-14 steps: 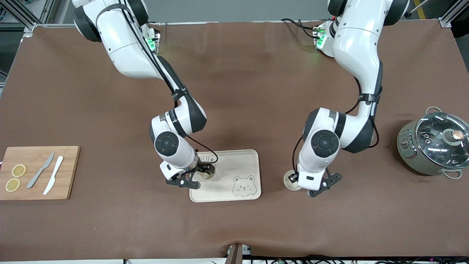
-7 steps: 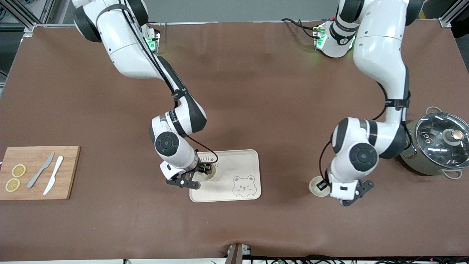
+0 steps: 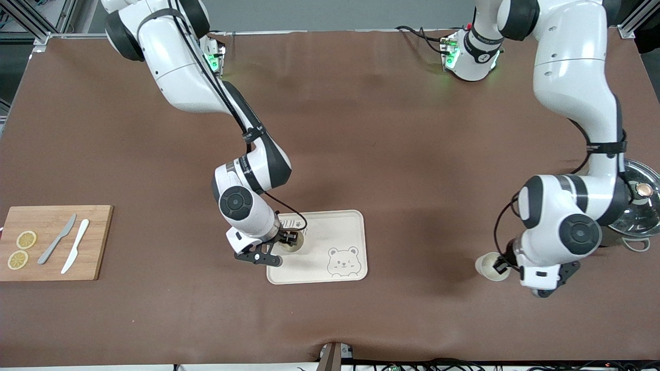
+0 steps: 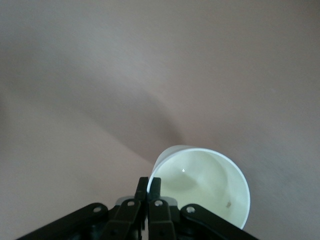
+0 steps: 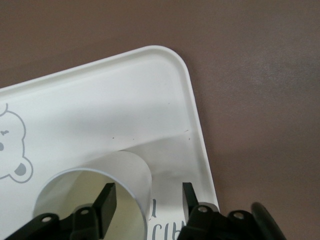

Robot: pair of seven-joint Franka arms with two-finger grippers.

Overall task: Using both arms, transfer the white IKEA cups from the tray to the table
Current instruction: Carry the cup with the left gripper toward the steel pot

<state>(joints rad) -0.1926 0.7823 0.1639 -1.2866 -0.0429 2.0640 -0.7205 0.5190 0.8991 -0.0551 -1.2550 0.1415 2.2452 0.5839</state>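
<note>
One white cup (image 3: pixel 487 266) hangs by its rim in my left gripper (image 3: pixel 499 265), over the brown table between the tray and the pot. In the left wrist view the left gripper (image 4: pixel 148 181) is pinched shut on the wall of this cup (image 4: pixel 210 186). The other white cup (image 3: pixel 292 247) stands upright on the bear tray (image 3: pixel 330 226), near the corner toward the right arm's end. My right gripper (image 5: pixel 148 200) is open astride the wall of that cup (image 5: pixel 127 172), one finger inside and one outside, over the tray (image 5: pixel 100 100).
A grey-green pot with a glass lid (image 3: pixel 637 206) sits at the left arm's end, partly hidden by that arm. A wooden board (image 3: pixel 56 257) with two knives and two lemon slices lies at the right arm's end.
The left arm has carried its cup away from the tray toward the pot's end of the table. The right gripper has stayed at the cup on the tray, its fingers drawing closer together.
</note>
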